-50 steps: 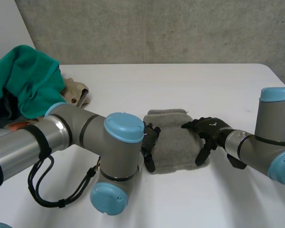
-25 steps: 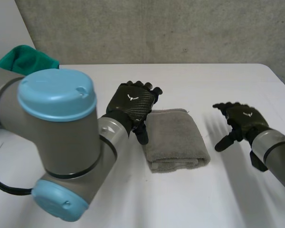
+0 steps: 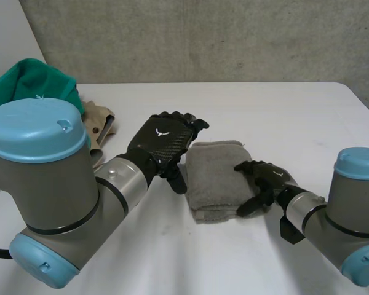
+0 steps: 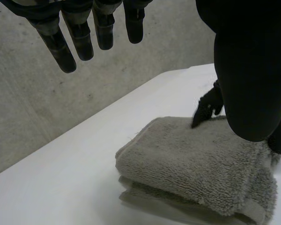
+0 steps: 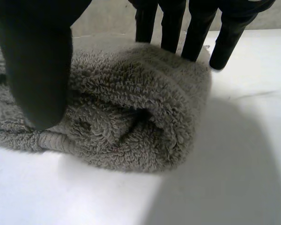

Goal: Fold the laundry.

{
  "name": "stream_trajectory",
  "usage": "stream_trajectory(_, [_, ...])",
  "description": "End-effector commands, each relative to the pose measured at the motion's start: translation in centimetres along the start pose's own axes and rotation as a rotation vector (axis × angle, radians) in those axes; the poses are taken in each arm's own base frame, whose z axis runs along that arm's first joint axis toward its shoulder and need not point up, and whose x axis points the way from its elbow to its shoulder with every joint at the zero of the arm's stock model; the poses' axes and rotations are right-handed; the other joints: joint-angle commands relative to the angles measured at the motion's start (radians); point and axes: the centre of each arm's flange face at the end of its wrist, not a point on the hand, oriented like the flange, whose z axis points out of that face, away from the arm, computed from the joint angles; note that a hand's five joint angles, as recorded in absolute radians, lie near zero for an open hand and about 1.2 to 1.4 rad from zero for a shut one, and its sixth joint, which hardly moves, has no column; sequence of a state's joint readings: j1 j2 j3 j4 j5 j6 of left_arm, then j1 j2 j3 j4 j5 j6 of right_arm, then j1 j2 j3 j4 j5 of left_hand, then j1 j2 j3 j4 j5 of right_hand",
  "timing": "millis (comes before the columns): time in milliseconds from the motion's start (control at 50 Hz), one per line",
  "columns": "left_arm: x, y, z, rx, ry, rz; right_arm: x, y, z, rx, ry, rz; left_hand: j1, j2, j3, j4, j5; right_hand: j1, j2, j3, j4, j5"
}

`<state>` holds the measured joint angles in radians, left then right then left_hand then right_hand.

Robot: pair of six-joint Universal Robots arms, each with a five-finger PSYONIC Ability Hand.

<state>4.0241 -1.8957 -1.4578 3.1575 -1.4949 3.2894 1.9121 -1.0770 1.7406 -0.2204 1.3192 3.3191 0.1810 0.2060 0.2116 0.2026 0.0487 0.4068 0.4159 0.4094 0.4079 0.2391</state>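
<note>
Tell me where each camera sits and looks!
Head view: between and behind left arm and right arm, looking down on the table and folded grey towel.
Left wrist view: on the left wrist, looking past the left hand at the towel.
Right wrist view: on the right wrist, right hand at the towel.
All share the towel.

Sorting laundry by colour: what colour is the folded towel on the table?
The towel is plain grey, with no pattern; the left wrist view shows it best.
</note>
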Motion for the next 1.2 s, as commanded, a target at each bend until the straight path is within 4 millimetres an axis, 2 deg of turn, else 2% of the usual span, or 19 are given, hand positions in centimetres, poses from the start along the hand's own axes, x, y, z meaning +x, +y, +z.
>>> stream_trajectory(20, [-0.2,0.1,0.1,0.002,-0.005,0.000,0.5,0.8,1.0,-0.017,0.063,-0.012,0.006,-0.019,-0.025,-0.016,-0.036,0.388,0.378,0.385,0.386,0.381])
stream_trajectory(40, [-0.2,0.0,0.1,0.005,-0.006,0.001,0.6,0.6,1.2,-0.009,0.073,-0.017,0.006,-0.019,-0.025,-0.016,-0.036,0.781,0.772,0.778,0.780,0.774])
stream_trajectory(60, [-0.2,0.0,0.1,0.007,-0.006,0.001,0.7,0.6,1.2,-0.002,0.079,-0.020,0.006,-0.019,-0.025,-0.016,-0.036,0.987,0.978,0.985,0.986,0.981])
stream_trajectory(160, [-0.2,-0.7,0.5,0.043,-0.010,0.007,1.2,-1.4,2.0,0.088,0.092,-0.035,0.009,-0.016,-0.022,-0.013,-0.033,0.990,0.980,0.987,0.988,0.983])
stream_trajectory(260, [-0.1,-2.8,0.8,0.113,-0.008,0.017,1.1,-4.0,3.0,0.180,0.082,-0.049,0.009,-0.016,-0.022,-0.013,-0.033,0.990,0.980,0.987,0.988,0.983])
stream_trajectory(320, [-0.1,-3.5,1.1,0.137,-0.009,0.019,3.3,-6.5,4.1,0.248,0.127,-0.038,0.006,-0.019,-0.025,-0.016,-0.036,0.990,0.980,0.987,0.988,0.983])
stream_trajectory(340, [-0.2,-3.8,1.2,0.145,-0.010,0.020,5.0,-7.6,4.8,0.278,0.162,-0.034,0.009,-0.016,-0.022,-0.013,-0.033,0.990,0.980,0.987,0.988,0.983])
stream_trajectory(460, [0.4,-5.0,1.9,0.189,0.003,0.025,10.8,-10.3,7.9,0.370,0.305,-0.028,0.009,-0.016,-0.022,-0.013,-0.033,0.990,0.980,0.987,0.988,0.983])
stream_trajectory(500, [0.7,-5.3,2.0,0.198,0.011,0.026,13.8,-11.6,8.8,0.418,0.385,-0.031,0.012,-0.013,-0.019,-0.010,-0.030,0.990,0.980,0.987,0.988,0.983])
stream_trajectory(580, [1.2,-5.6,2.3,0.210,0.023,0.028,18.5,-13.4,10.0,0.484,0.480,-0.047,0.012,-0.013,-0.019,-0.010,-0.030,0.990,0.980,0.987,0.988,0.983])
stream_trajectory(700, [1.9,-5.5,3.0,0.214,0.038,0.029,23.0,-15.3,11.5,0.554,0.546,-0.055,0.015,-0.010,-0.016,-0.007,-0.027,0.990,0.980,0.987,0.988,0.983])
stream_trajectory(760, [2.3,-5.2,3.4,0.209,0.048,0.030,26.4,-16.5,11.7,0.605,0.617,-0.047,0.015,-0.010,-0.016,-0.007,-0.027,0.990,0.980,0.987,0.988,0.983])
stream_trajectory(840, [2.5,-5.0,3.7,0.202,0.052,0.030,28.3,-17.2,11.6,0.644,0.643,-0.054,0.015,-0.010,-0.016,-0.007,-0.027,0.990,0.980,0.987,0.988,0.983])
stream_trajectory(980, [2.8,-4.8,3.8,0.198,0.059,0.029,30.4,-16.7,11.2,0.640,0.684,-0.053,0.018,-0.007,-0.013,-0.004,-0.024,0.990,0.980,0.987,0.988,0.983])
stream_trajectory(1100, [3.6,-5.2,3.4,0.212,0.082,0.032,31.1,-16.1,11.0,0.613,0.689,-0.046,0.015,-0.010,-0.016,-0.007,-0.027,0.990,0.980,0.987,0.988,0.983])
stream_trajectory(1120, [3.7,-5.3,3.3,0.214,0.083,0.032,31.1,-15.9,11.0,0.598,0.689,-0.043,0.012,-0.013,-0.019,-0.010,-0.030,0.778,0.769,0.776,0.777,0.772])
stream_trajectory(1140, [3.8,-5.3,3.3,0.214,0.086,0.030,31.0,-15.6,11.0,0.565,0.684,-0.044,0.009,-0.016,-0.022,-0.013,-0.033,-0.011,-0.021,-0.014,-0.013,-0.018])
stream_trajectory(1160, [3.9,-5.4,3.2,0.216,0.089,0.031,30.9,-15.4,11.0,0.546,0.681,-0.047,0.009,-0.016,-0.022,-0.013,-0.033,-0.232,-0.241,-0.235,-0.233,-0.239])
stream_trajectory(1200, [4.2,-5.2,3.1,0.212,0.096,0.027,30.8,-14.7,10.9,0.476,0.683,-0.079,0.006,-0.019,-0.025,-0.016,-0.036,-0.232,-0.241,-0.235,-0.233,-0.239])
